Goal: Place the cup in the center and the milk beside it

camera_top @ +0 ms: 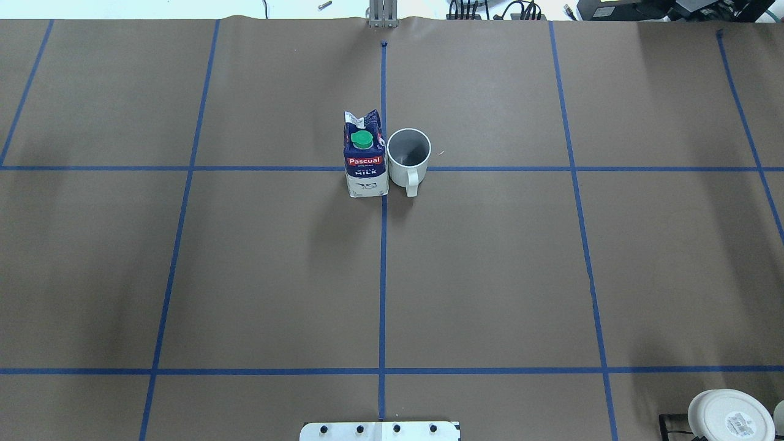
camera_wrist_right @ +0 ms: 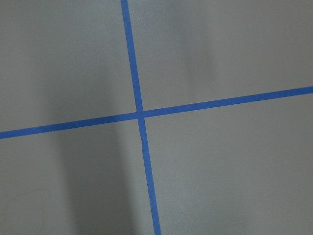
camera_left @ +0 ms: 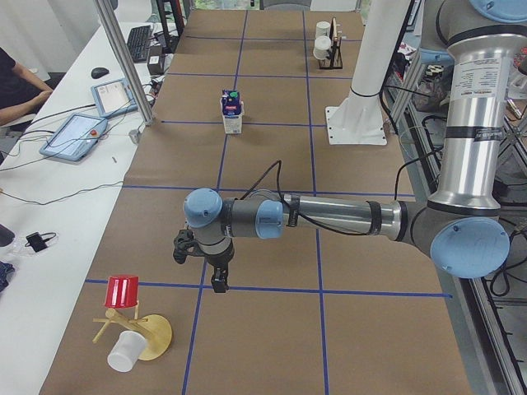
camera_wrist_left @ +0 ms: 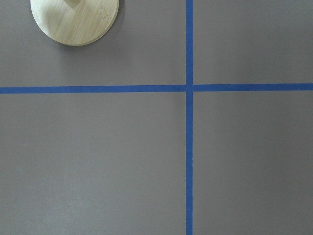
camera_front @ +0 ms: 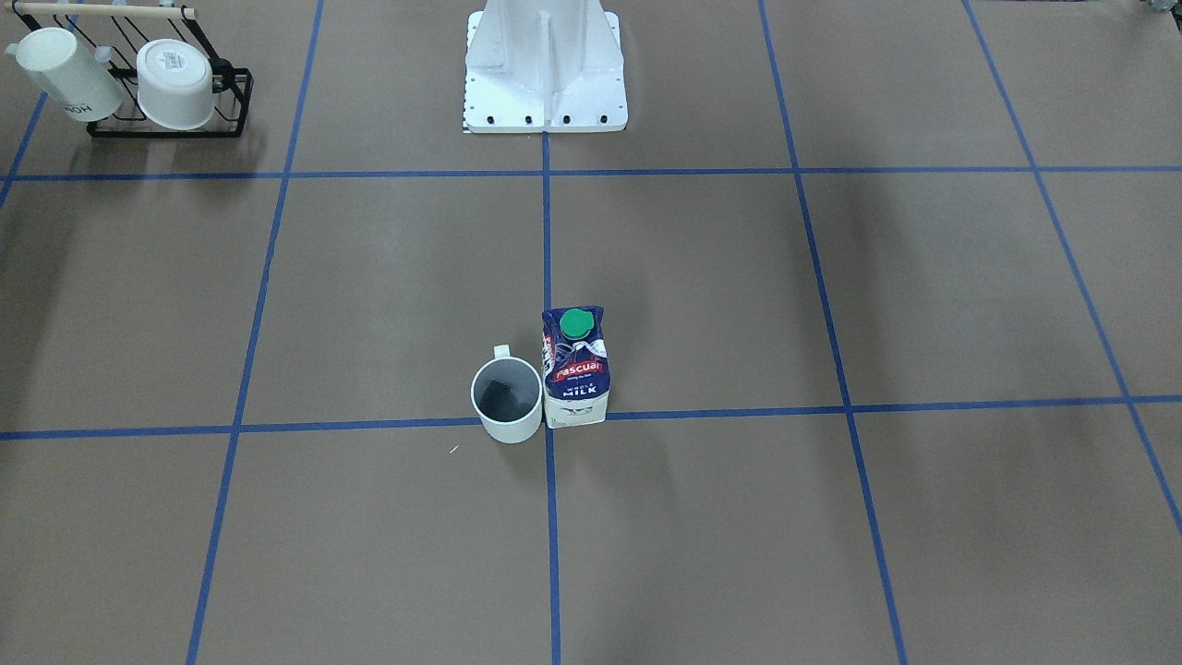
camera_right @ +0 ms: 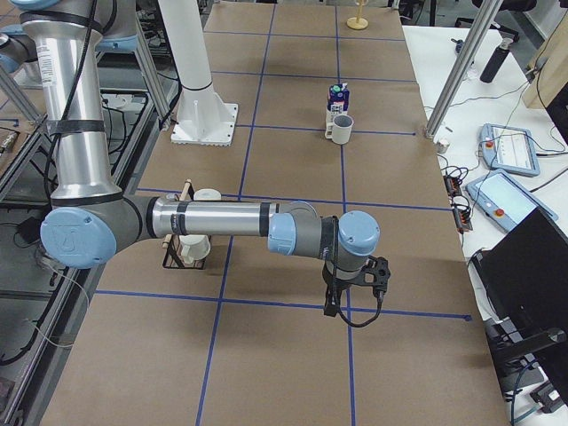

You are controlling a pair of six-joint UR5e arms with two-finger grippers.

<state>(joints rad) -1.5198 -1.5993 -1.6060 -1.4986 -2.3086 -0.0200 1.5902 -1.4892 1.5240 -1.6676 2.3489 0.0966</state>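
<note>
At mid-tabletop (camera_top: 490, 257), the cup (camera_top: 408, 156) and the milk (camera_top: 365, 160) stand upright, side by side, touching or nearly so, their bases hiding the center crossing. Left claw (camera_left: 200, 270) and right claw (camera_right: 355, 288) show only in the side views. Each hovers near a tabletop end, well apart from the pair, and both are open.

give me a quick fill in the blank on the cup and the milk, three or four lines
1. The milk carries a round ___ cap.
2. In the overhead view, the cup stands to the ___ of the milk.
3. The cup's handle points ___ the robot's base.
4. Of the two, the ___ is taller.
Missing words: green; right; toward; milk.
</note>
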